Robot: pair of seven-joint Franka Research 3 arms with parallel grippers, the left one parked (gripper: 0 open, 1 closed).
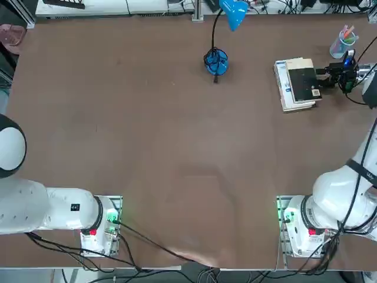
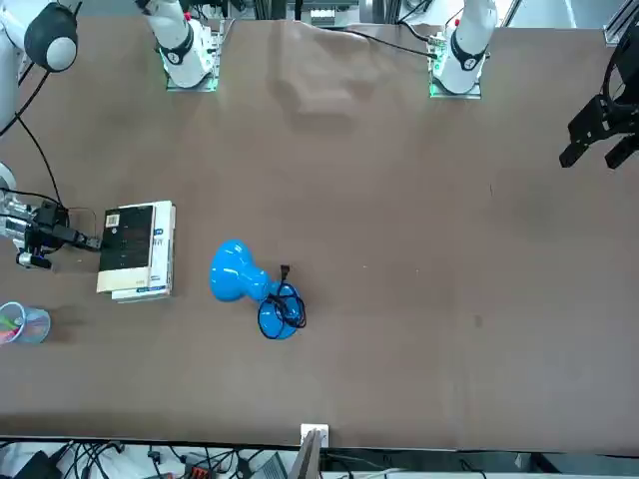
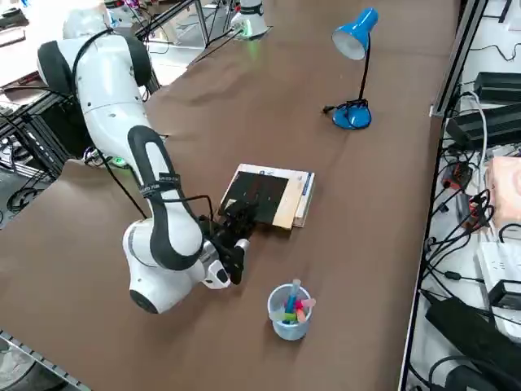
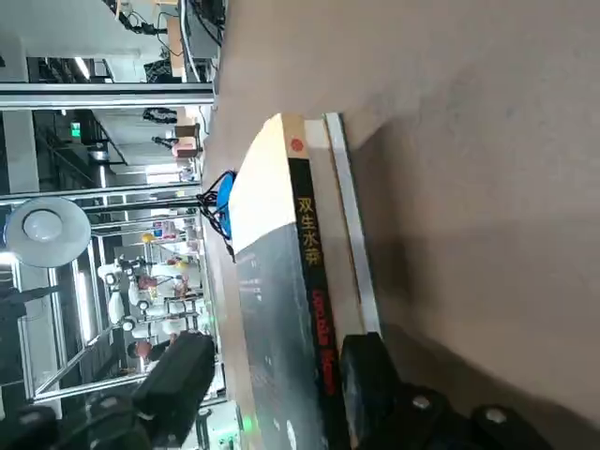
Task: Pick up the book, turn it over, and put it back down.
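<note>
Seen from overhead, with 12 pointing away from the bases, the right arm (image 1: 347, 177) bends out around 3 o'clock, its right gripper (image 4: 277, 361) held low, nearly level and aimed at 9. Its jaws are pretty wide, straddling the 3 o'clock edge of the black-and-cream book (image 1: 304, 84), which lies flat on a white book (image 1: 284, 85) towards the table's 2 o'clock.

White arm (image 3: 160, 213) with rounded joints, black joint bands, dark strap at forearm, black external cable, black gripper (image 4: 277, 375), silver screw heads visible.
</note>
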